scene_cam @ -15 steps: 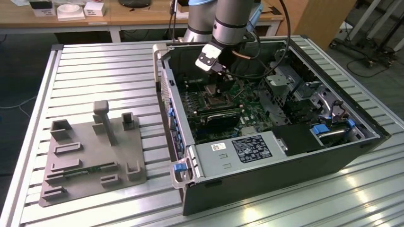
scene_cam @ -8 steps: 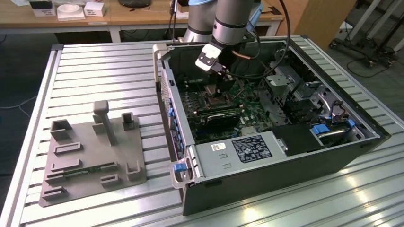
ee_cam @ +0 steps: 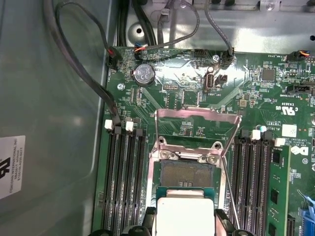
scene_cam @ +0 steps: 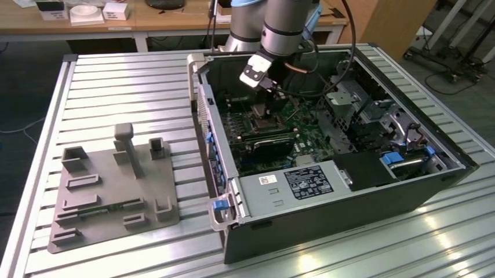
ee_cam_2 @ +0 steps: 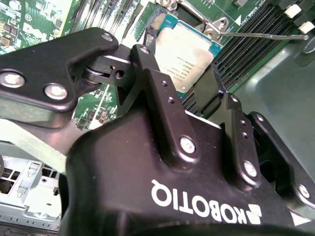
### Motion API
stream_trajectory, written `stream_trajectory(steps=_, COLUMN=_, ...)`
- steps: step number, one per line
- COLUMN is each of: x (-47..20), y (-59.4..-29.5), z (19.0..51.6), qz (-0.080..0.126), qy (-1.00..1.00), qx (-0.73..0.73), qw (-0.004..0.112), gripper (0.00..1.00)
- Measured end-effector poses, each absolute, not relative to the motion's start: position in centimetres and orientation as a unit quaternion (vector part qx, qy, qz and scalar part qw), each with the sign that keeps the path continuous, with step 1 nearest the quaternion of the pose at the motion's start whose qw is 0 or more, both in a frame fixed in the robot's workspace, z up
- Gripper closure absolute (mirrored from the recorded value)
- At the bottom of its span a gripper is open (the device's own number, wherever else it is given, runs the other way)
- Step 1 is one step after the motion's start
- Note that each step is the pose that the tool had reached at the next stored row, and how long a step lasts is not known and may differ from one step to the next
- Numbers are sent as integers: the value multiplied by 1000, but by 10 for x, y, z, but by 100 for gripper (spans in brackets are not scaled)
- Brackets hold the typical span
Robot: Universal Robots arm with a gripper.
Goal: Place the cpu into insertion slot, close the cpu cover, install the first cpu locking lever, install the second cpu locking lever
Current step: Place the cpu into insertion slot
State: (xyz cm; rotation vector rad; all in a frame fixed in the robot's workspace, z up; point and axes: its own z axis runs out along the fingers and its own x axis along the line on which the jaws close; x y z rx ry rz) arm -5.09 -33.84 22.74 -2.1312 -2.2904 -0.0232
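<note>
My gripper (ee_cam: 184,227) is shut on the cpu (ee_cam: 183,215), a small square chip with a silver-grey top, held by two opposite edges. In the second wrist view the black fingers (ee_cam_2: 150,69) flank the cpu (ee_cam_2: 189,49). The chip hovers just off the insertion slot (ee_cam: 187,174), whose dark centre lies bare on the green board. The cpu cover (ee_cam: 197,114), a thin silvery frame, stands swung up at the socket's far side. A thin locking lever (ee_cam: 229,196) runs beside the socket, raised. In the exterior view the gripper (scene_cam: 267,110) reaches down inside the open computer case.
Long black memory slots (ee_cam: 125,182) flank the socket on both sides. Cables (ee_cam: 83,64) hang along the case wall. A silvery-grey box with a white label (scene_cam: 309,182) sits at the case front. A grey fixture plate (scene_cam: 108,191) lies on the slatted table at the exterior view's left.
</note>
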Motion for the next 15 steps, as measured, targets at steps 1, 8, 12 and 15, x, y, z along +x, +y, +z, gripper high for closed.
stream_trajectory(steps=1, x=-50, y=-338, z=226, qz=-7, qy=-732, qx=-682, qw=6, gripper=46)
stream_trajectory(steps=8, x=-48, y=-338, z=219, qz=-2, qy=-723, qx=-690, qw=1, gripper=46)
stream_trajectory(steps=12, x=-46, y=-338, z=215, qz=-1, qy=-713, qx=-701, qw=1, gripper=46)
stream_trajectory(steps=15, x=-43, y=-337, z=211, qz=-1, qy=-709, qx=-706, qw=1, gripper=46)
